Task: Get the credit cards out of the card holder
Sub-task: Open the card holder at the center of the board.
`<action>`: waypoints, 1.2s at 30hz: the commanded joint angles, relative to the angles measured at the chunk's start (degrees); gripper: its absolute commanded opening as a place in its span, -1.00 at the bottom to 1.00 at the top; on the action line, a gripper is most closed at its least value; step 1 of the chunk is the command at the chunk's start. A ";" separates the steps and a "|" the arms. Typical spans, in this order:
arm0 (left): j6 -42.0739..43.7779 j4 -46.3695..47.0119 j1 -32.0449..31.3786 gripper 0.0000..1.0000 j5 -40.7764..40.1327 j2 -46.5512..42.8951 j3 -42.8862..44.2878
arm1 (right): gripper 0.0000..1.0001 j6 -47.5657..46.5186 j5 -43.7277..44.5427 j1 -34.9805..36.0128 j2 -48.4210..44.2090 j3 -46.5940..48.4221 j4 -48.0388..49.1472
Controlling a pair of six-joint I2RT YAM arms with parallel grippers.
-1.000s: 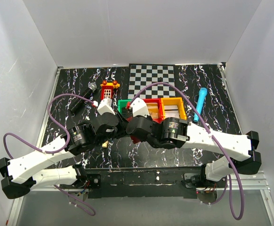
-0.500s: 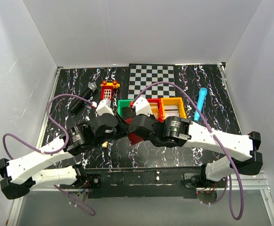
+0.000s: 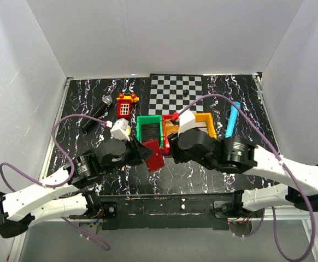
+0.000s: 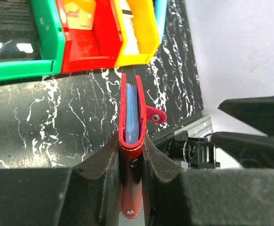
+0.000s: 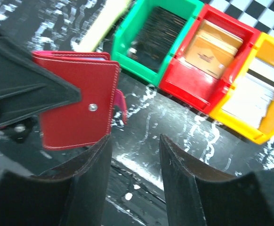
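The small dark-red, stitched card holder point(image 5: 76, 106) stands on edge in the air well above the black, white-veined table point(image 5: 174, 127), in front of a row of bins. The left gripper point(image 4: 131, 143) is clamped on one end of it. Its pale blue plastic sleeves point(image 4: 131, 110) show edge-on at the free end, beside a short red snap tab point(image 4: 155, 115). Whether any card sits in those sleeves cannot be told.

Flat tan-orange credit cards point(image 5: 212, 49) lie in the red plastic bin point(image 5: 186, 87). A dark stack point(image 5: 160, 30) lies in the green plastic bin point(image 5: 141, 70), and pale ones point(image 5: 264, 89) lie in the yellow plastic bin point(image 5: 240, 127).

The right gripper point(image 5: 134, 141) hangs just beside the holder, its jaws apart with nothing between them.

The risks lie in the next reach. Since the holder is pinched at one end only, a sideways pull could twist it or drag it out of the left grip. The sleeves are thin and shiny, so the right fingers could close on a sleeve or the tab instead of a card, or slip off. A card freed carelessly could drop onto the table short of the bins.
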 commanded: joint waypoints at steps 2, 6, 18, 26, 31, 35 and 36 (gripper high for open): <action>11.11 14.19 -0.14 -1.00 4.29 -10.96 -8.06 | 0.01 -4.05 -9.34 -0.11 -6.00 -2.56 11.96; 13.93 21.57 0.21 -1.00 7.01 -18.88 -14.23 | -0.18 -4.76 -18.12 -1.51 -9.87 -8.18 19.95; 17.63 28.26 0.65 -1.00 18.88 -15.12 -12.57 | -0.53 -0.98 -26.50 -6.96 -11.46 -13.20 19.37; 18.86 26.36 0.65 -1.00 20.92 -14.07 -11.08 | -0.56 2.98 -22.11 -14.42 -17.26 -17.68 12.60; 21.23 22.46 0.65 -1.00 20.74 -13.62 -8.70 | -0.33 0.79 -23.59 -14.79 -22.53 -17.42 15.22; 22.55 27.47 0.91 -1.00 25.03 -15.29 -10.11 | 0.04 0.17 -24.56 -14.87 -23.77 -15.32 15.49; 22.72 28.00 1.00 -1.00 27.30 -15.12 -10.28 | 0.18 0.26 -25.35 -14.79 -24.20 -14.96 15.66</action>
